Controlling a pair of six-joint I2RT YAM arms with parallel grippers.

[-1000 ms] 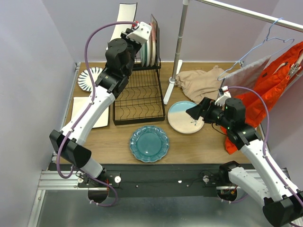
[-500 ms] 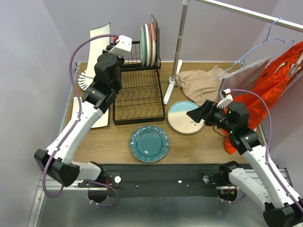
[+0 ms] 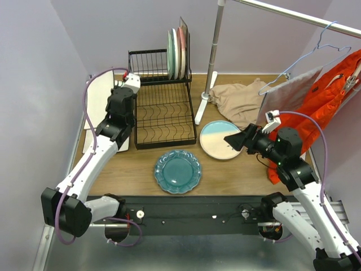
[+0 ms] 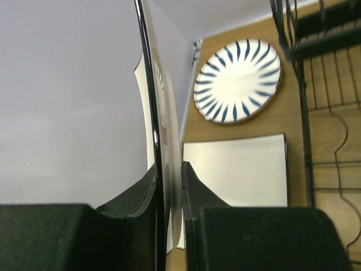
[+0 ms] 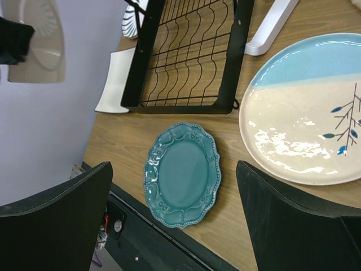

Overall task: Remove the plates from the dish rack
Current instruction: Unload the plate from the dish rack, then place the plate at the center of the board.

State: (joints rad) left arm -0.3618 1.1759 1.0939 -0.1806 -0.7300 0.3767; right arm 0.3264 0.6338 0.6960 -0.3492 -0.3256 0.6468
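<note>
Pinching the square plate [image 4: 167, 113], left gripper [image 4: 169, 179] is narrow; right gripper [image 5: 174, 167] gapes.

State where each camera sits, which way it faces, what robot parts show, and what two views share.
Top: above and behind, facing down on the table; left arm and right arm show.
Left wrist: on the left arm, facing the striped plate past the left claw, shut on the held plate.
Right wrist: on the right arm, facing down past the open right claw at the teal plate.
Shared: teal plate, in top and right wrist.
</note>
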